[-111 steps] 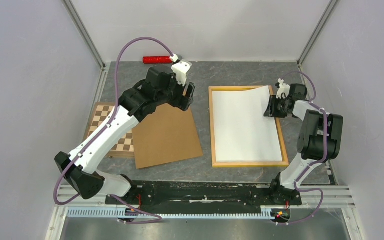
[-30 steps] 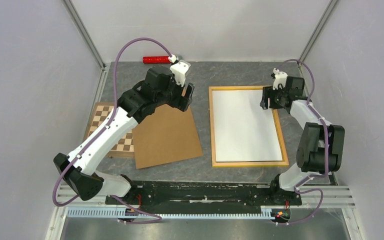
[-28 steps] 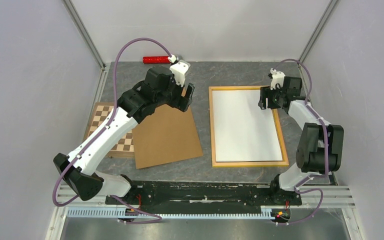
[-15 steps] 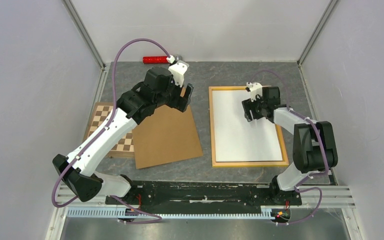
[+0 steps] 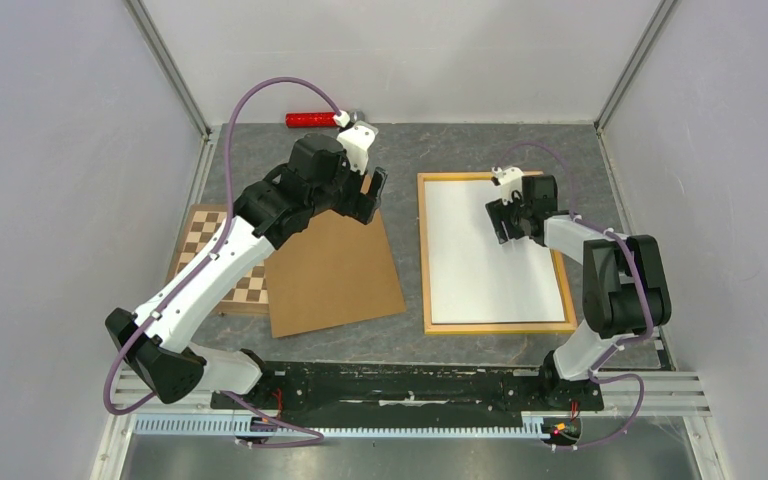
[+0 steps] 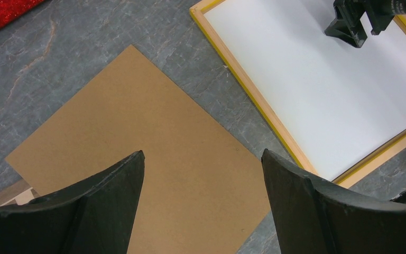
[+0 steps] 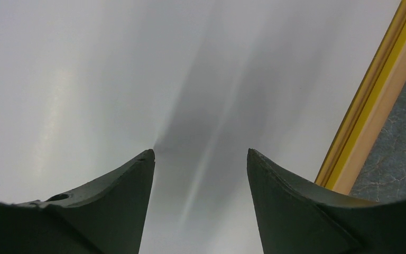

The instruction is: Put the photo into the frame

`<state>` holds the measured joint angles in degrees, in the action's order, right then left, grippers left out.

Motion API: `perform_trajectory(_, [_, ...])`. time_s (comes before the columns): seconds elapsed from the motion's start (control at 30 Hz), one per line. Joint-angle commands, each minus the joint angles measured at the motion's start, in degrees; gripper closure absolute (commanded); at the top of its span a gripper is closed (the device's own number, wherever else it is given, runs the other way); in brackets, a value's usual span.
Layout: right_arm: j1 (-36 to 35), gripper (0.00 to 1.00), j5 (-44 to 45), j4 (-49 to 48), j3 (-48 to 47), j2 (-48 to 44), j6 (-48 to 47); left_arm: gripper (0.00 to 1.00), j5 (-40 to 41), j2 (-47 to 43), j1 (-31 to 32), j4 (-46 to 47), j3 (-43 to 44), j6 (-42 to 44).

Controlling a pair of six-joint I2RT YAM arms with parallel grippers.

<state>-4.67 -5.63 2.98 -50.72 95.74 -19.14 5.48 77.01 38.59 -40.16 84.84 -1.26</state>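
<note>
Right tool (image 7: 201, 151), spread and empty, over photo (image 5: 475, 270); I judge it seated in frame (image 5: 500, 327); board (image 5: 330, 270) unfitted; left tool (image 6: 202, 154) spread.

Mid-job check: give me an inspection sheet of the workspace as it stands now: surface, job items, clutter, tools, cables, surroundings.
Surface: grey stone-pattern table; no spills seen.
Job's things: photo lies white back up inside the frame, flat as far as visible.
Clutter: brown backing board overlapping a chessboard; red tube at the far edge.
Tools: left tool open and empty above the backing board; right tool open, low over the photo's far right part, contact cannot be told.
Cables: purple cable arching over the left arm, another on the right arm; no snag seen.
Surroundings: plain pale walls; metal rails at the corners; black beam and rails along the front edge.
</note>
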Motion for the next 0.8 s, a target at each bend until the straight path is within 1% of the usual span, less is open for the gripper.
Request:
perform_trajectory(0.0, [0.01,0.33,2.31,-2.54,0.36,0.64,-0.86,0.12,0.32,-1.50,-0.27,1.93,-0.29,2.74])
perform_trajectory(0.53, [0.40,0.34,6.58,-2.54,0.80,1.91,-0.91,0.12,0.28,-2.57,-0.27,1.93,-0.95,2.84])
perform_trajectory(0.77, [1.15,0.34,6.39,-2.49,0.62,2.23,-0.47,0.12,0.23,-2.82,-0.27,2.02,-1.16,2.83])
